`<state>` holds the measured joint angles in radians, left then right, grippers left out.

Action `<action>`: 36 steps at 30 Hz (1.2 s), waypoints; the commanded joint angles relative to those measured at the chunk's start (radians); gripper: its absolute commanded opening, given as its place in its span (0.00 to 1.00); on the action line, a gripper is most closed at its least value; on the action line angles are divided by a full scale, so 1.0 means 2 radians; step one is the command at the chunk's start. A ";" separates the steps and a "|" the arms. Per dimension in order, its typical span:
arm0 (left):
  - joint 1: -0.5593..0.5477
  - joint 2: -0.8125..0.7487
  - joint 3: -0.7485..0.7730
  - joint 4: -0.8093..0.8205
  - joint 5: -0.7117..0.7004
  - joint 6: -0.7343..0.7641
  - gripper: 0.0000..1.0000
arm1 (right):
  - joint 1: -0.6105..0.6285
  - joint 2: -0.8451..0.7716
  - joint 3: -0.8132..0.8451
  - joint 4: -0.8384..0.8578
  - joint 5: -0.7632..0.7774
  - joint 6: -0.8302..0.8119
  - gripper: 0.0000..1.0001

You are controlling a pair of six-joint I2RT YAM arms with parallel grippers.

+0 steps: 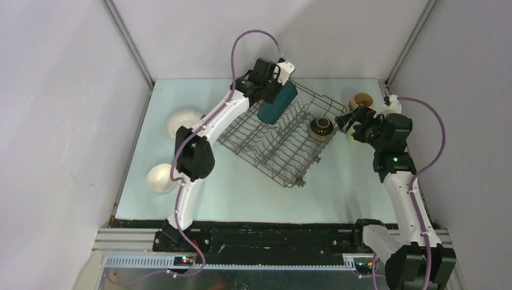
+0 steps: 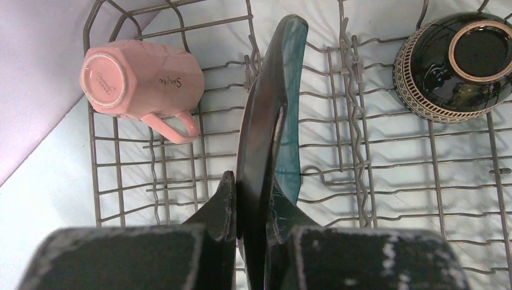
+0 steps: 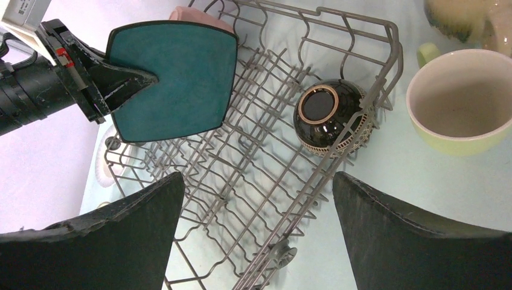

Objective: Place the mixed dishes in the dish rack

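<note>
Left wrist view: left fingers (image 2: 220, 205) clamped on edge of dark teal square glazed plate (image 3: 175, 78), held upright, edge-down over grey metal wire dish rack (image 1: 265, 148); I judge this lets it slip between tines. Pink faceted ceramic mug (image 2: 145, 81) lies on side in rack. Dark brown glossy round bowl (image 3: 329, 118) sits upside down there, probably for draining. Right fingers (image 3: 121, 241) spread wide, empty, near pale green smooth mug (image 3: 459, 103) on tabletop (image 1: 241, 193).

Script on the pink mug (image 2: 145, 78) is illegible.
</note>
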<state>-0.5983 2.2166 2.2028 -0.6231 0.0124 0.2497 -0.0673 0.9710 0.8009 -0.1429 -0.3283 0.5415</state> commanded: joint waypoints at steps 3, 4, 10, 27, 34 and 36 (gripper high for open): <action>-0.003 -0.019 0.021 0.067 0.027 -0.050 0.00 | -0.004 0.002 0.000 0.032 -0.018 0.004 0.94; -0.003 -0.021 0.017 0.068 0.021 -0.057 0.00 | -0.004 0.002 0.000 0.033 -0.020 0.004 0.94; -0.007 -0.089 -0.070 0.128 -0.042 -0.056 0.00 | -0.005 0.002 -0.004 0.037 -0.025 0.006 0.94; -0.015 -0.140 -0.099 0.143 -0.040 -0.068 0.00 | -0.006 0.007 -0.005 0.042 -0.031 0.010 0.94; -0.015 -0.085 -0.064 0.124 -0.014 -0.093 0.00 | -0.006 0.006 -0.004 0.040 -0.032 0.008 0.94; -0.014 -0.075 -0.063 0.122 -0.011 -0.102 0.00 | -0.006 0.006 -0.006 0.040 -0.032 0.008 0.94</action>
<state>-0.6254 2.0583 1.9980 -0.4808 -0.0422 0.0994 -0.0750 0.9833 0.7895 -0.1089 -0.3817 0.5499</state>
